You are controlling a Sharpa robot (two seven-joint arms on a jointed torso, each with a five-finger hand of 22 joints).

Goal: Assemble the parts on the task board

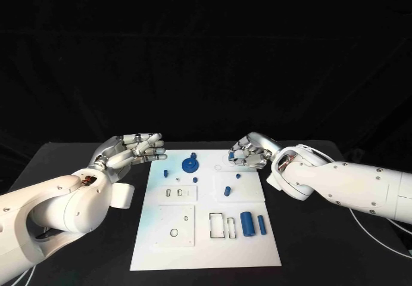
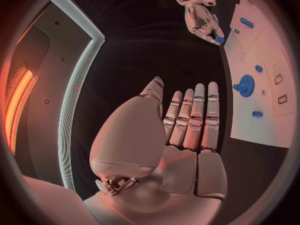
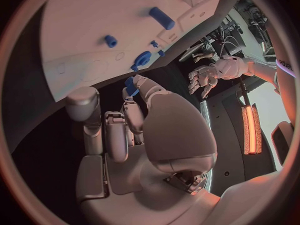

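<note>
progress: early, I reckon | right robot hand (image 1: 250,153) pinches a small blue part (image 1: 233,156) over the task board (image 1: 206,250) far edge | left robot hand (image 1: 136,149) empty, fingers straight | gear (image 1: 190,163), pegs still loose on board

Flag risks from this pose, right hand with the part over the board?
1. The right hand pinches a small blue part at its fingertips only; it could slip and drop onto the task board.
2. The blue gear stands well to the left of that hand; a low sweep that way might knock it.
</note>
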